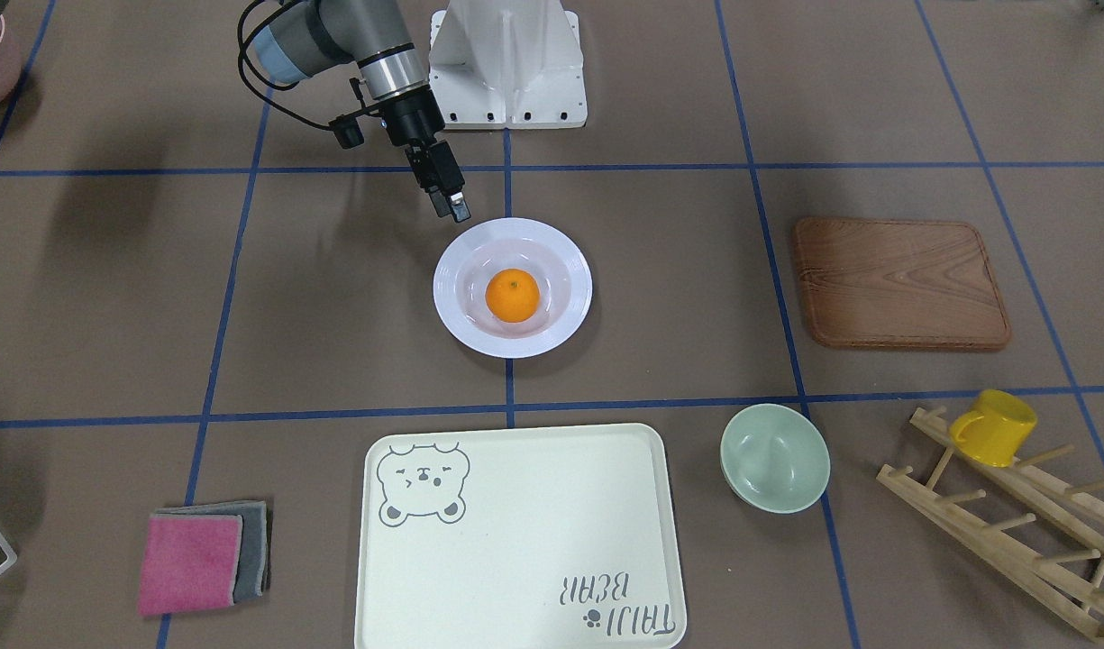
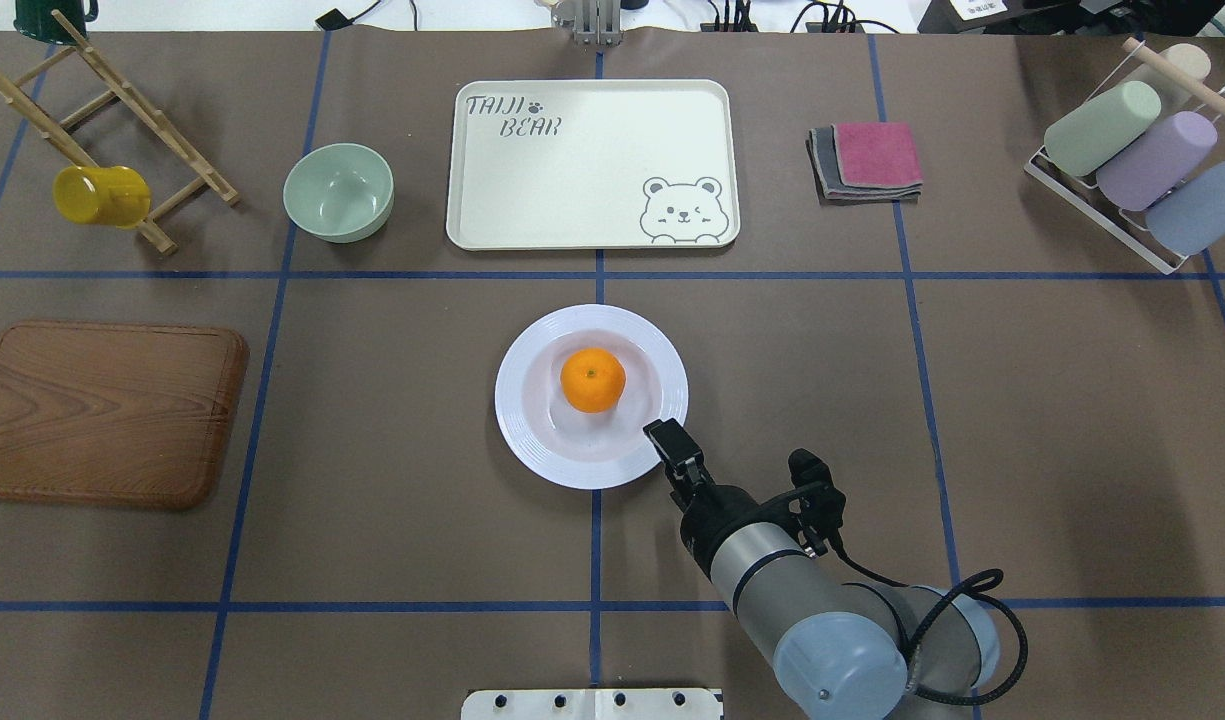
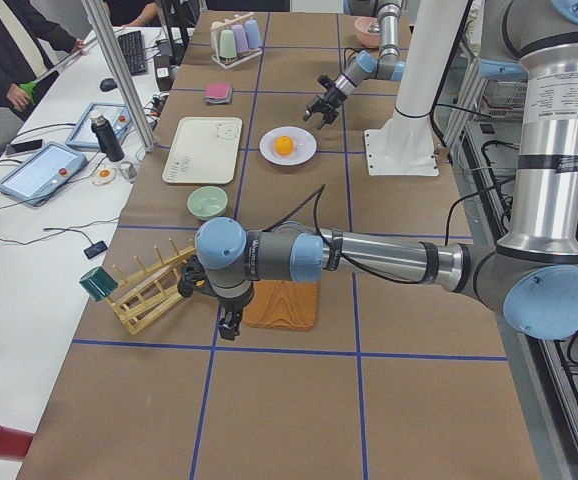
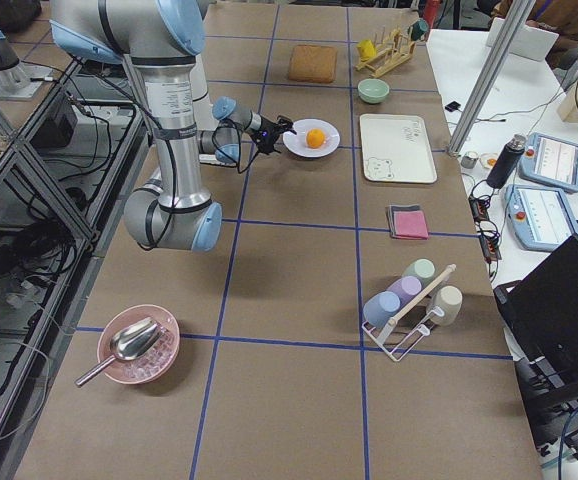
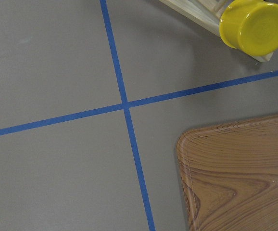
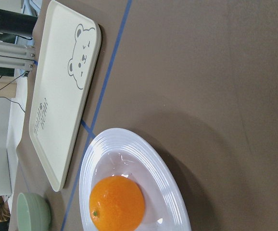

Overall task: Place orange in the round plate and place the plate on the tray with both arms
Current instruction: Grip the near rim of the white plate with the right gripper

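Observation:
The orange lies in the middle of the white round plate, which stands on the table at its centre. The cream tray with the bear drawing sits bare, one grid square away from the plate on the side far from the robot. My right gripper hangs just above the plate's rim on the robot's side, tilted toward it; it looks open and holds nothing. The right wrist view shows the orange, the plate and the tray, but no fingers. My left gripper hovers by the wooden board; I cannot tell its state.
A wooden board, a pale-green bowl and a wooden rack with a yellow cup lie on the robot's left side. Folded pink and grey cloths and a rack of pastel cups are on its right. People stand at a side desk.

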`<state>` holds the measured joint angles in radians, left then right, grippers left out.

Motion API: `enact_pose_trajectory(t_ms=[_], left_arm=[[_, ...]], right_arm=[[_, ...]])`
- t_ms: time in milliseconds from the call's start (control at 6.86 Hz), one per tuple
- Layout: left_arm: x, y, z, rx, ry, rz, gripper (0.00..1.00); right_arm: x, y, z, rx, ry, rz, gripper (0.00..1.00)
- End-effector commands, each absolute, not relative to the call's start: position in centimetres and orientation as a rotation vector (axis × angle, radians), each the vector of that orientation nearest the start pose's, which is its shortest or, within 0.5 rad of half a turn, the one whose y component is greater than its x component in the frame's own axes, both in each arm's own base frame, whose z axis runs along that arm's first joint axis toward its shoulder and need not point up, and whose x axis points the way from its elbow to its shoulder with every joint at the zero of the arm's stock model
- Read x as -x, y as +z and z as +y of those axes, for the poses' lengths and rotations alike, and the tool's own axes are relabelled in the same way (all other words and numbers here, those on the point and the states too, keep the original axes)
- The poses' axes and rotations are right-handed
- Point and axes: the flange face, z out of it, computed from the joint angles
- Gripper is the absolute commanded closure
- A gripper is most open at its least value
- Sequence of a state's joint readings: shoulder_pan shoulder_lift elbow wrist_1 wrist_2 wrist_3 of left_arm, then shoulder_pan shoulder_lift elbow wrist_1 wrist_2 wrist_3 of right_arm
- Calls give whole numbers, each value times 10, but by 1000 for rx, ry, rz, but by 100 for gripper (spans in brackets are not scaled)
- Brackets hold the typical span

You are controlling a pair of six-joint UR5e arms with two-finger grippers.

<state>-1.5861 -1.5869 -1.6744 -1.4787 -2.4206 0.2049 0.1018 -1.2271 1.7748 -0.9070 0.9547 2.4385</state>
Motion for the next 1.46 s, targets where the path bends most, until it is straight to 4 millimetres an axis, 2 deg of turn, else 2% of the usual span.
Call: enact_pose_trajectory(t_ms=[0,146,292,438,875,1021,1312], left_arm=[[66,605,-496,-117,189,843,1],[66,605,-496,-117,190,843,1],[66,606,-496,-116,190,843,1],[66,607,-496,-113,189,844,1],[67,607,-496,-115,186,844,1],[67,607,-496,-113,186,844,1],[67,604,-496,-94,130,846,1]], right_arm=[[599,298,-270,-103,1211,-1333,4],[605,290,-279,-111,1222,-1334,19],[605,284,-281,-102,1225,-1343,83],[605,283,-281,-103,1224,-1345,100],[604,282,-281,-116,1214,-1333,100],[591,270,-284,-126,1236,-1374,100],[550,222,-288,-152,1295,-1497,100]])
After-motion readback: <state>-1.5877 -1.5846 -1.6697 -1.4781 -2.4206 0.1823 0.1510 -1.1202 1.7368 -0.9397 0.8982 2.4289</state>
